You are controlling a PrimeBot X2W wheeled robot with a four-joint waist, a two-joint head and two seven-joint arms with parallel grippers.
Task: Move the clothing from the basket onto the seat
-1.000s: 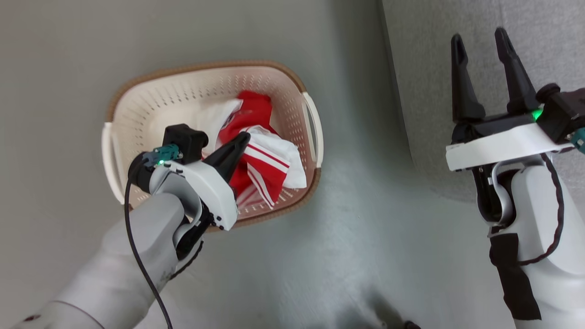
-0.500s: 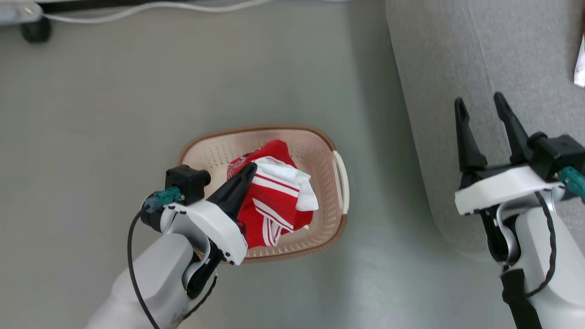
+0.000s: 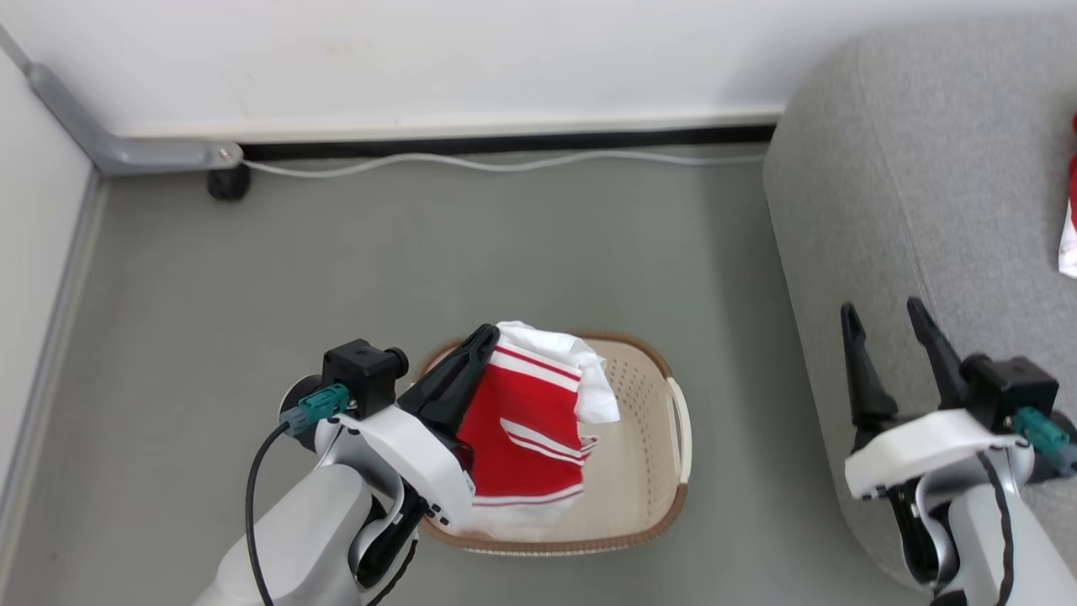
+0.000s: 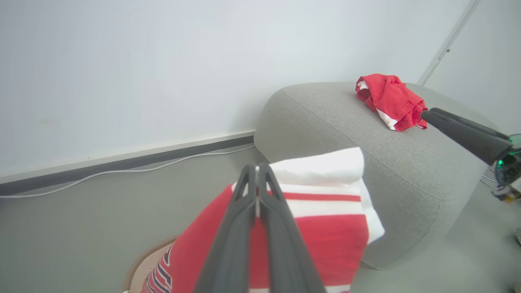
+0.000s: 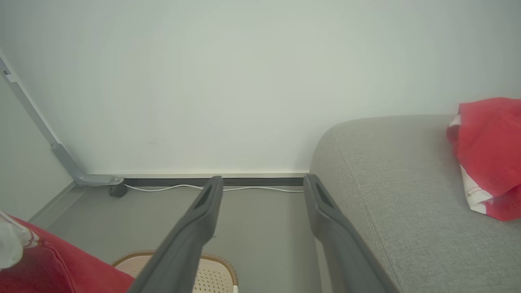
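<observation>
"Clothing: where was it?"

"Over on the left, hanging from the left gripper, whose two fingers were pinched together on a fold near its top. The red-and-white cloth dangled above the basket. Whether its lowest hem touched the near rim, I couldn't tell."

"So the carry was what mattered. How should it have gone?"

"Higher first, I'd have said, so the hem cleared the rim and didn't drag the basket along. Then a steady sweep rightward to the seat, with the pinch kept tight, since soft cloth held by one fold can slip out."

"And the right gripper?"

"Its fingers stood spread apart with nothing between them, above the seat's rounded near edge. The load needed to pass clear of them. Best to let go well in from that edge, near the red garment lying on the seat."
</observation>
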